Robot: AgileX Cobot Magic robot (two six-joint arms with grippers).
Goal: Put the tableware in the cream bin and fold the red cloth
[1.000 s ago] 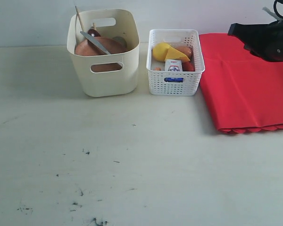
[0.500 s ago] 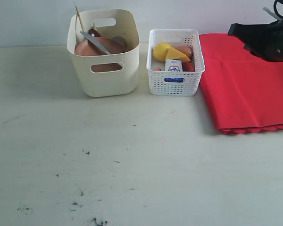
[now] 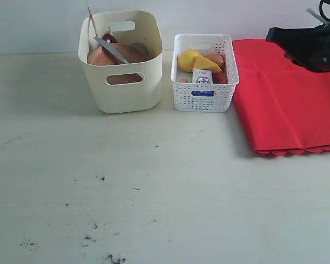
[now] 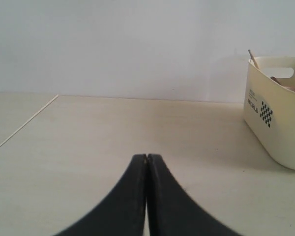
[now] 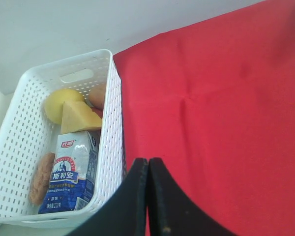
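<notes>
The cream bin (image 3: pixel 121 96) stands at the back left of the table and holds the tableware: a brown plate (image 3: pixel 111 55), a silver knife (image 3: pixel 111 49) lying across it and chopsticks (image 3: pixel 92 21) sticking up. The same bin (image 4: pixel 280 132) shows at the edge of the left wrist view. The red cloth (image 3: pixel 286 99) lies folded flat at the right, scalloped edge toward the front. My right gripper (image 5: pixel 148 161) hovers shut and empty above the cloth (image 5: pixel 226 123), next to the white basket. My left gripper (image 4: pixel 147 157) is shut and empty over bare table, away from the bin.
A white lattice basket (image 3: pixel 203 94) between bin and cloth holds a lemon (image 3: pixel 187 59), cheese, sausages and a milk carton (image 5: pixel 71 172). The black right arm (image 3: pixel 311 47) hangs over the cloth's far right part. The pale tabletop (image 3: pixel 154 192) has dark scuffs near the front.
</notes>
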